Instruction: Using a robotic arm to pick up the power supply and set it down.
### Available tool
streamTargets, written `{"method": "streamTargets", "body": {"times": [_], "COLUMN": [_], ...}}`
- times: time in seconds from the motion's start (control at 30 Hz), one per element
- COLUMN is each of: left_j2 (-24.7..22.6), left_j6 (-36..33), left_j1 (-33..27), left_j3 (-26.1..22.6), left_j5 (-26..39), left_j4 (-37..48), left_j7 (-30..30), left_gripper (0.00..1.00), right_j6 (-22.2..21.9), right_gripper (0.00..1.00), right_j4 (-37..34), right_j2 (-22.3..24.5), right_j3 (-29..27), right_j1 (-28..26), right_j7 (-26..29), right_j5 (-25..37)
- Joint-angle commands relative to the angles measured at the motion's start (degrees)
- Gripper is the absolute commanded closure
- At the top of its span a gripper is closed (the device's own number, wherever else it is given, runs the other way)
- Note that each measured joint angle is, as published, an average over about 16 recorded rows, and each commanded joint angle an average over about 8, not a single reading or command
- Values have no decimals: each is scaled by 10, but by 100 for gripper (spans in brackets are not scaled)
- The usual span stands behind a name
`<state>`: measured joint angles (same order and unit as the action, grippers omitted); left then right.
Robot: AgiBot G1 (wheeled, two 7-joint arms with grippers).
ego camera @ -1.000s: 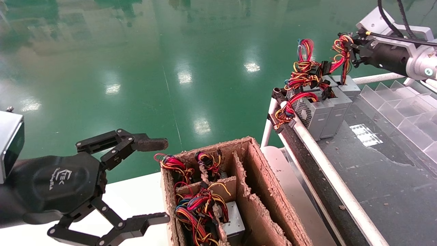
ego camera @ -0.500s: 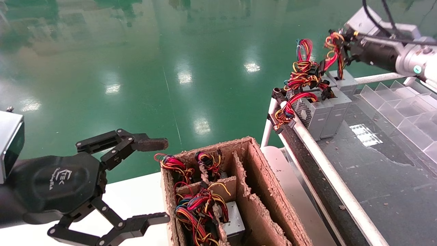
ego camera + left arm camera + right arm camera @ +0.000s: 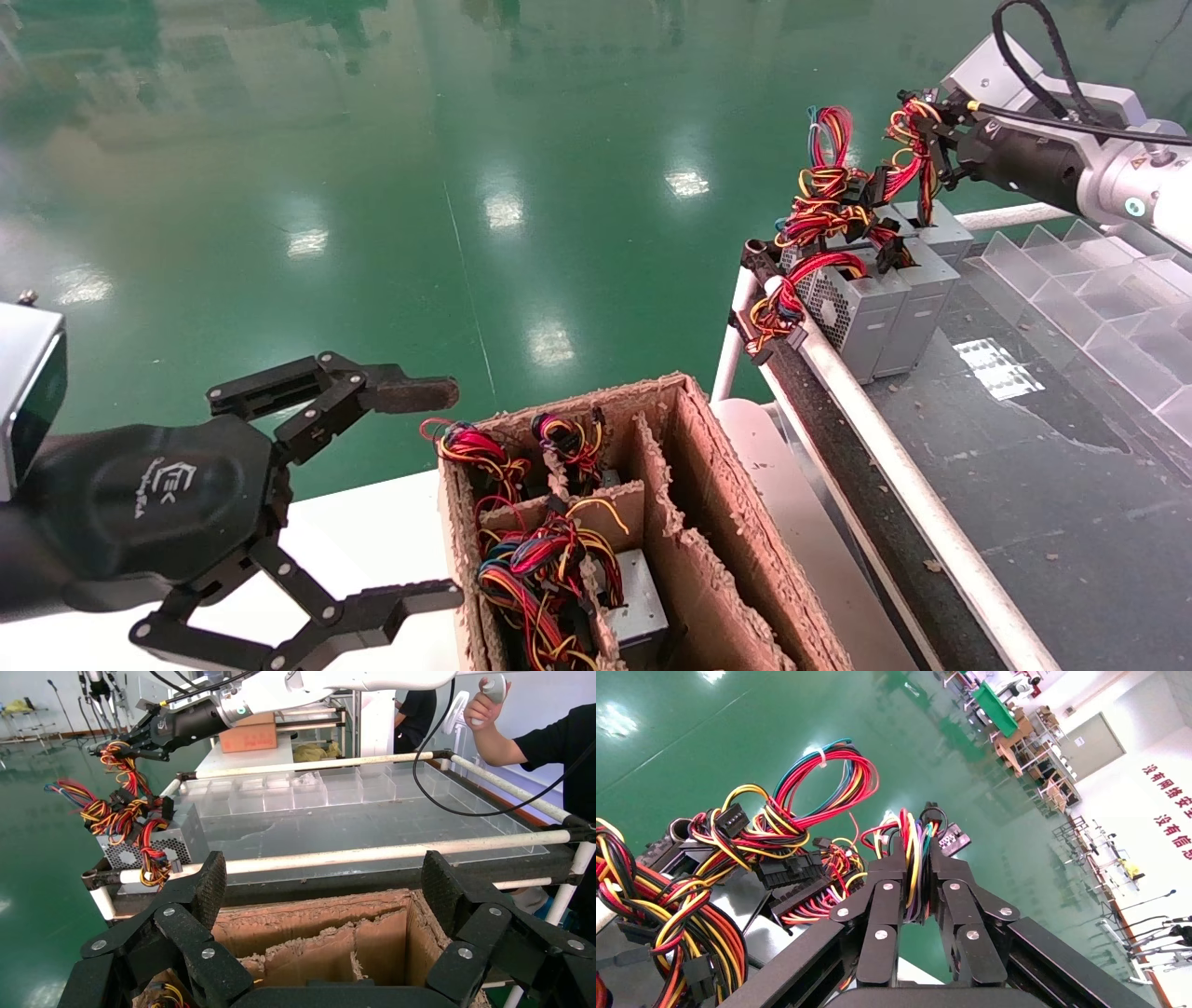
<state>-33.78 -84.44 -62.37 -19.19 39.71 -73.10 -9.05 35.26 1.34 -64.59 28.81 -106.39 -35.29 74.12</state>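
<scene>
My right gripper (image 3: 931, 140) is at the bench's far corner, shut on the red, yellow and orange wire bundle (image 3: 916, 836) of the power supply (image 3: 947, 235). That grey box hangs or stands directly below the taut wires, touching two power supplies alike (image 3: 875, 312); I cannot tell whether it rests on the bench. Their wires (image 3: 829, 200) tangle upward beside it. My left gripper (image 3: 445, 492) is parked low on the left, open and holding nothing, next to the cardboard box (image 3: 694, 447).
The divided cardboard box holds more power supplies with wire bundles (image 3: 540, 559). A white tube rail (image 3: 894, 466) edges the dark bench top (image 3: 1043, 485). Clear plastic dividers (image 3: 1099, 289) line its right side. A person (image 3: 555, 741) stands beyond the bench.
My right gripper, still holding the wires, rose and swung left, then settled slightly lower again; the grey box bobbed up with it. The left arm has not moved.
</scene>
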Motion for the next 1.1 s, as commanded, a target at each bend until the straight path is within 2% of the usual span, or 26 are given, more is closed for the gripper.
{"method": "streamTargets", "body": {"times": [0.03, 0.3, 0.53, 0.93, 1.1], "left_j2": [0, 0, 0, 0, 0], "left_j6": [0, 0, 0, 0, 0], "left_j1": [0, 0, 0, 0, 0], "left_j3": [0, 0, 0, 0, 0], "left_j5": [0, 0, 0, 0, 0], "left_j4": [0, 0, 0, 0, 0], "left_j7": [0, 0, 0, 0, 0], "left_gripper": [0, 0, 0, 0, 0], "right_j6": [1, 4, 19, 93, 121], "right_gripper": [0, 0, 0, 0, 0], "right_j4": [0, -5, -13, -10, 18], "right_j2": [0, 1, 6, 31, 45], "right_j3": [-2, -7, -20, -72, -81], "right_j1": [1, 0, -4, -30, -16], "right_j7": [-2, -7, 12, 82, 103], "right_j5": [-3, -9, -29, -104, -123]}}
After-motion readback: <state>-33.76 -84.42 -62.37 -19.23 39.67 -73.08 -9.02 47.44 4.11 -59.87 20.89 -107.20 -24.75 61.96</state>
